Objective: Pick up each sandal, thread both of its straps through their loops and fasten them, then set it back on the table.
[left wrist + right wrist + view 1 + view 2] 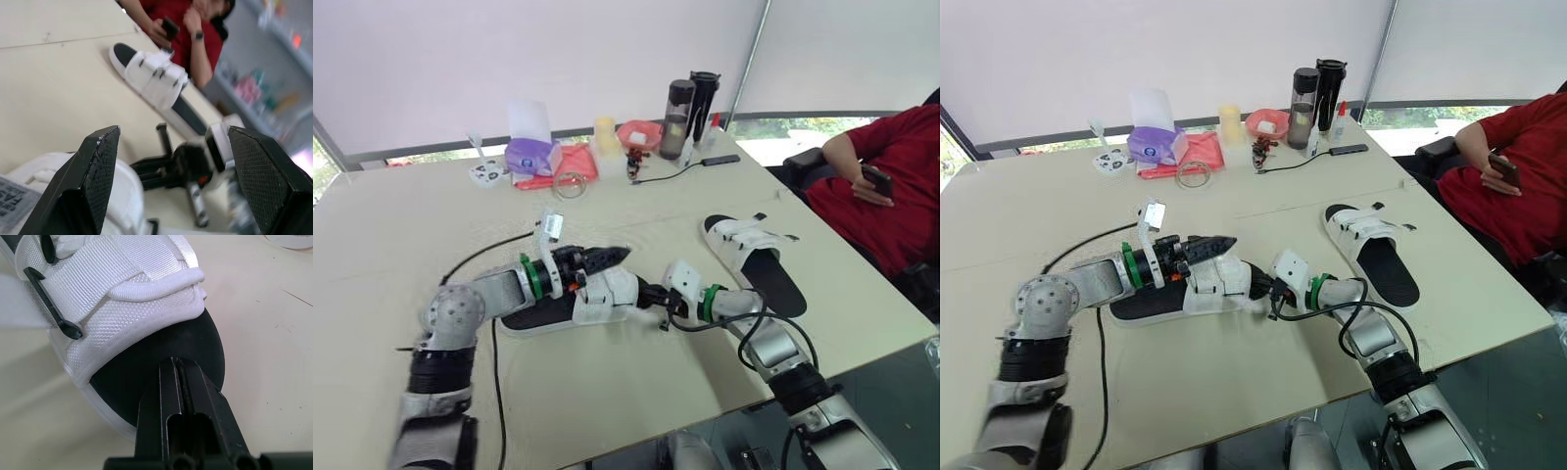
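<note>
Right wrist view: the right gripper [179,363] is pinched shut with nothing between its fingers. Its tips are at the bare black footbed of the near sandal [122,308], just short of the white upper. That looks like a way of pinning the sole to the table [411,225] so the other arm can work the straps. A strap [88,281] lies across the upper beside a thin black loop [51,303]; whether it is threaded I cannot tell.

The left gripper [172,132] is spread wide over the same sandal, aimed toward the right one, probably lining up on a strap.

The second sandal [754,257] lies flat well to the right, its straps across the upper, apparently done or waiting.

Further off stand two bottles [690,113] and a purple tissue pack [530,155], out of the way. A seated person [891,176] holds a phone [876,179].

A grey tag at the edge of the left wrist view carries letters too cropped to read.
</note>
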Available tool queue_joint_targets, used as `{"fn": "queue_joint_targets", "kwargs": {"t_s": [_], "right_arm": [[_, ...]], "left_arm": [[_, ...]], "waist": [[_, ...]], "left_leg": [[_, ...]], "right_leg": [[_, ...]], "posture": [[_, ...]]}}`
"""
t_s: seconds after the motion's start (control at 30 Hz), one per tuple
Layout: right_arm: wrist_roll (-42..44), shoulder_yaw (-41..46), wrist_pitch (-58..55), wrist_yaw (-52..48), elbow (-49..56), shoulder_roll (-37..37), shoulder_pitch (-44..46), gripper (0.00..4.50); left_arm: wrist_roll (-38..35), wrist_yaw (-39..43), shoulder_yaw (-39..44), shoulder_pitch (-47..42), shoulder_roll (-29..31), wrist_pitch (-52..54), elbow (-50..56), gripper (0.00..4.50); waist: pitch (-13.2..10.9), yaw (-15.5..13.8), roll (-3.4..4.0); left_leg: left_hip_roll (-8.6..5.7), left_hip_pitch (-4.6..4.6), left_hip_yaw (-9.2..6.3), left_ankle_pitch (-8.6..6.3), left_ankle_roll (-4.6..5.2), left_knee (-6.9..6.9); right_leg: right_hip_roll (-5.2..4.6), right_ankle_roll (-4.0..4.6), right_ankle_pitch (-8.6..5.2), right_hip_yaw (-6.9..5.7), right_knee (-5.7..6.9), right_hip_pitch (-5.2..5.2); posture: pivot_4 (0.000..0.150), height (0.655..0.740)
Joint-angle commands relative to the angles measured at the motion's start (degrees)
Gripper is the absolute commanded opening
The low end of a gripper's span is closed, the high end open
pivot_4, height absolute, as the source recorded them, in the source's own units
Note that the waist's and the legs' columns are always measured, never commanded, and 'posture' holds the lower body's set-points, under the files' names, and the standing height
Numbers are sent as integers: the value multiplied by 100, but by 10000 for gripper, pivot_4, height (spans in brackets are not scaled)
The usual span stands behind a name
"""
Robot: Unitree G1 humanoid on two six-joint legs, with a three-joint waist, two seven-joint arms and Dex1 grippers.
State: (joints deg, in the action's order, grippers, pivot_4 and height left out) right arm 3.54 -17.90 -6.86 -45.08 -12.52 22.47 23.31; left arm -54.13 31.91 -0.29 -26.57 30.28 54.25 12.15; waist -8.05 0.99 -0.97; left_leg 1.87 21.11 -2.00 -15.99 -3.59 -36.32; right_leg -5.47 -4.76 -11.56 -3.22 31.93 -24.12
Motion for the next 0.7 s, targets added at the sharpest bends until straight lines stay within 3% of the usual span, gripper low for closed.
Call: {"fn": "queue_joint_targets", "kwargs": {"t_s": [0.03,0.17,0.23,0.33,0.47,0.7], "right_arm": [[-572,-362,-421,58,-1017,174,-411,0],[-575,-361,-416,51,-1024,179,-413,0],[-581,-366,-386,29,-1056,200,-417,0],[-582,-372,-349,15,-1107,207,-399,0],[-578,-376,-348,-1,-1113,210,-388,0],[-562,-391,-407,10,-1054,192,-455,0]], "left_arm": [[1532,1358,-758,116,612,-1711,333,36065],[2518,2221,-1046,356,1104,-3053,322,36065],[3772,2768,-1387,657,1665,-4865,211,36065],[4668,3220,-1524,882,1975,-7155,-454,36065],[5519,2877,-1523,653,1686,-9653,-1664,36065],[6589,1948,-1594,15,882,-11580,-2635,36065]], "waist": [[-4,0,14],[-8,-1,31],[-11,4,34],[-12,-8,42],[-3,-28,64],[5,-43,56]], "left_leg": [[1,3,1,0,0,3],[7,25,7,0,0,9],[8,26,15,-1,0,11],[9,26,31,-1,0,26],[58,39,41,-1,1,23],[92,36,102,-4,6,24]], "right_leg": [[-1,0,0,0,-5,-4],[-1,0,0,-3,-33,-21],[-6,0,0,-3,-39,-24],[-14,0,0,-2,-48,-33],[-11,1,0,-9,-70,-38],[-17,0,0,-23,-74,-19]], "posture": [[1500,7400],[1500,7400],[1500,7400],[1500,7400],[1500,7400],[1500,7400]]}}
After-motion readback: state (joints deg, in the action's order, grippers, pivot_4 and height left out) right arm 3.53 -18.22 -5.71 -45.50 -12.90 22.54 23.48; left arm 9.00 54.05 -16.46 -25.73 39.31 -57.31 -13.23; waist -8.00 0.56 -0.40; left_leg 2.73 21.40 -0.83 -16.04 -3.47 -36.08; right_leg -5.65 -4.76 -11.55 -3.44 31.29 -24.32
